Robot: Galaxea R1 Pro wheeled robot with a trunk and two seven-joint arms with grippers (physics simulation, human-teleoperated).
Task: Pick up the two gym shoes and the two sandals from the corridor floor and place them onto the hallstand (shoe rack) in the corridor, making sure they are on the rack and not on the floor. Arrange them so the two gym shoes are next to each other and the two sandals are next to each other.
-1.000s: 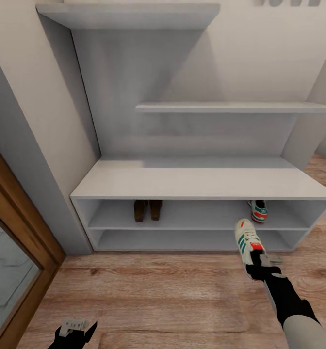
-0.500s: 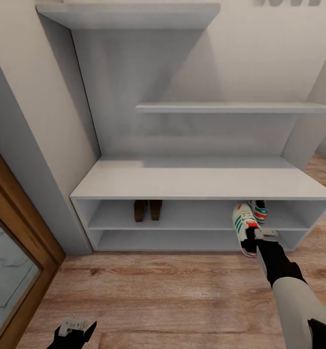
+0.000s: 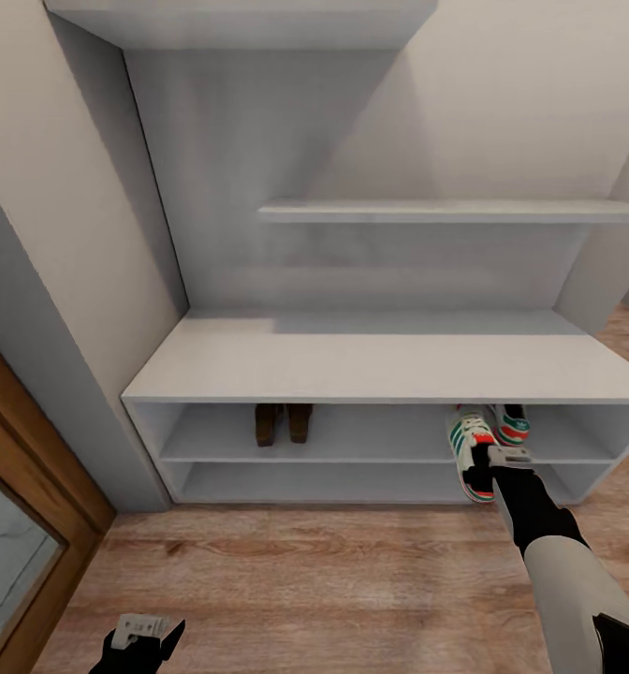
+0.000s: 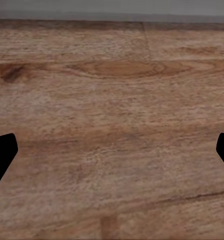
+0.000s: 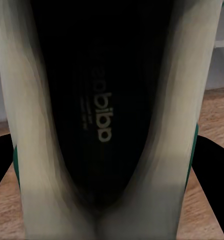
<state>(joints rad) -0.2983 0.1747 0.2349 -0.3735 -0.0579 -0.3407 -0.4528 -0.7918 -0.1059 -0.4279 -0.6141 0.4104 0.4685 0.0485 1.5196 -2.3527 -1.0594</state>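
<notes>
Pale grey hallstand (image 3: 380,360) against the wall, wood-plank corridor floor (image 3: 333,580) before it.
Since a second ago the right hand (image 3: 494,468), clenched on the heel of a gym shoe (image 3: 471,449), has carried it from over the floor to the upper bay's front edge, just beside its mate (image 3: 513,425). Both sandals (image 3: 283,422) sit side by side further left. Left hand (image 3: 144,638) hangs low, fingers (image 4: 2,155) spread, grasping nothing.

The hallstand (image 3: 380,360) is a wide pale grey bench with two open shelf bays. On its upper shelf, to the left, the two brown sandals (image 3: 282,423) stand side by side. At the right, one gym shoe (image 3: 514,426) lies on this shelf; just beside it the other gym shoe (image 3: 471,452) is at the shelf's front edge, toe inward, heel toward the wood floor (image 3: 333,580).
</notes>
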